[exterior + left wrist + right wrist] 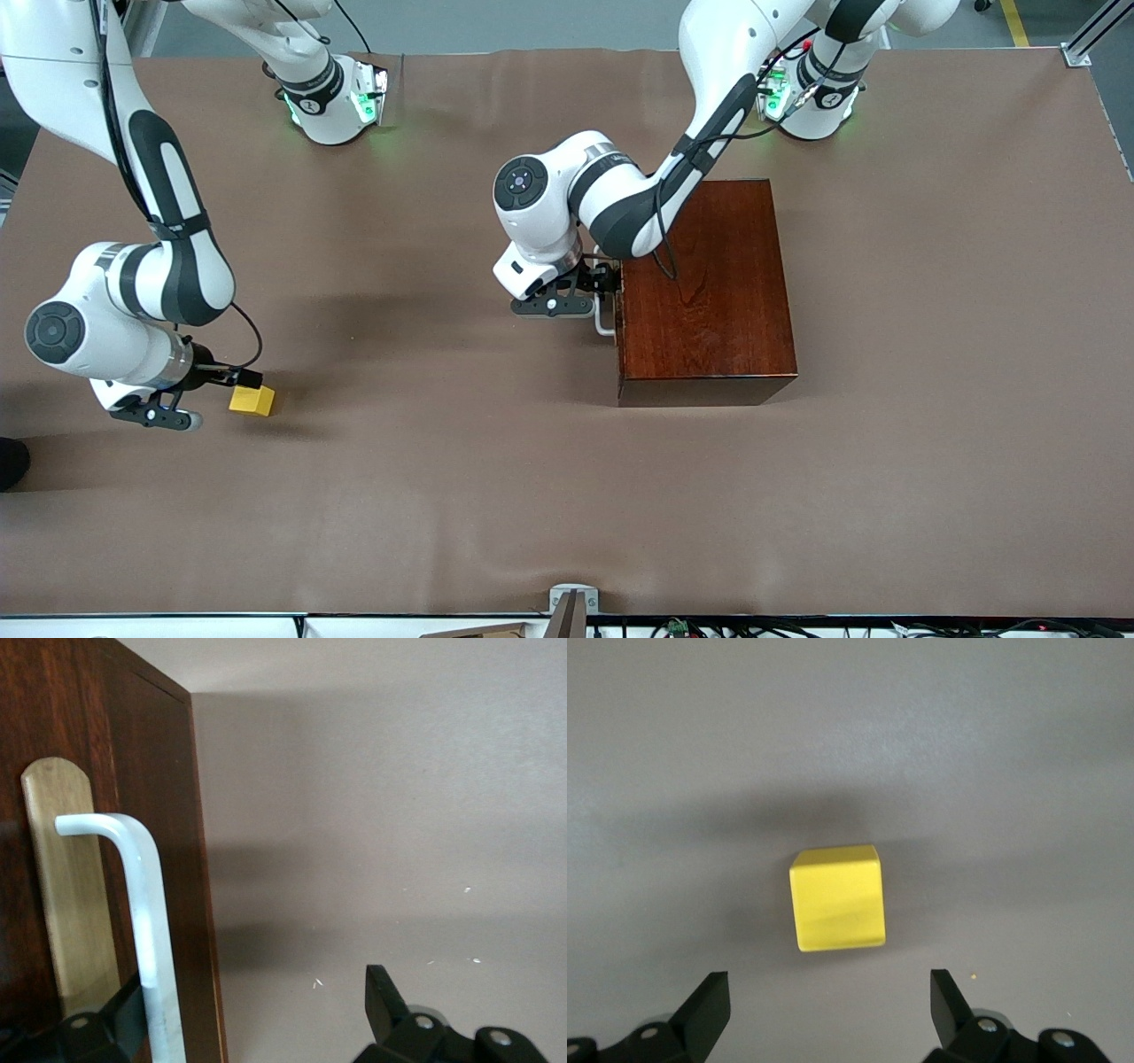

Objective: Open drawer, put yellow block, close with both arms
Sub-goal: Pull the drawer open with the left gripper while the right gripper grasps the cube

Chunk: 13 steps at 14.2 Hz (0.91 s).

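Observation:
The mahogany box stands mid-table with its drawer pushed in. The drawer's dark front and white bar handle face the right arm's end. My left gripper is open at the handle. In the left wrist view, my left gripper straddles the handle, one finger on each side, not closed on it. The yellow block lies on the table toward the right arm's end. My right gripper is open well above it. In the right wrist view the block lies just ahead of my open right gripper.
A brown mat covers the table. A pale wood plate backs the handle on the drawer front. A small bracket sits at the table edge nearest the front camera.

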Motion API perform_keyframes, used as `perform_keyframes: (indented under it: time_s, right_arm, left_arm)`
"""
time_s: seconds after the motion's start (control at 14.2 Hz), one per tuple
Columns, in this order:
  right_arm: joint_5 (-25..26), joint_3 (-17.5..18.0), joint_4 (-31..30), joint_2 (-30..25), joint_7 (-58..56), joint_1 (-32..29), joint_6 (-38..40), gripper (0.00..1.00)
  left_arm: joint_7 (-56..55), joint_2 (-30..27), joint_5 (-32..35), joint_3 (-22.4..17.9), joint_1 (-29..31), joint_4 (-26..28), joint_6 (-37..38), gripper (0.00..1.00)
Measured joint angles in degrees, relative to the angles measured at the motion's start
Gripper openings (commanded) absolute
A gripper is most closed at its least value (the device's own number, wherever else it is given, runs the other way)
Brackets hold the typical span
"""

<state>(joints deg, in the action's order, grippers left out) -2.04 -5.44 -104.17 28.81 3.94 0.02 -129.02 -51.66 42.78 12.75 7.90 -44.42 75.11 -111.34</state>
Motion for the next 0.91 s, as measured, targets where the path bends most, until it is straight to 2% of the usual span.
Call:
perform_keyframes:
  time_s: [0.56,0.91]
  right_arm:
    - [0.0,0.0,0.1,3.8,0.0,0.4,-4.3,1.0]
    - [0.0,0.0,0.1,5.8,0.0,0.4,-8.1,1.0]
  left_arm:
    - [-2.6,0.1,-0.7,0.2,-0.7,0.0,-4.5,1.0]
    - [-2.6,0.3,-3.5,0.3,-1.0,0.0,-8.8,1.0]
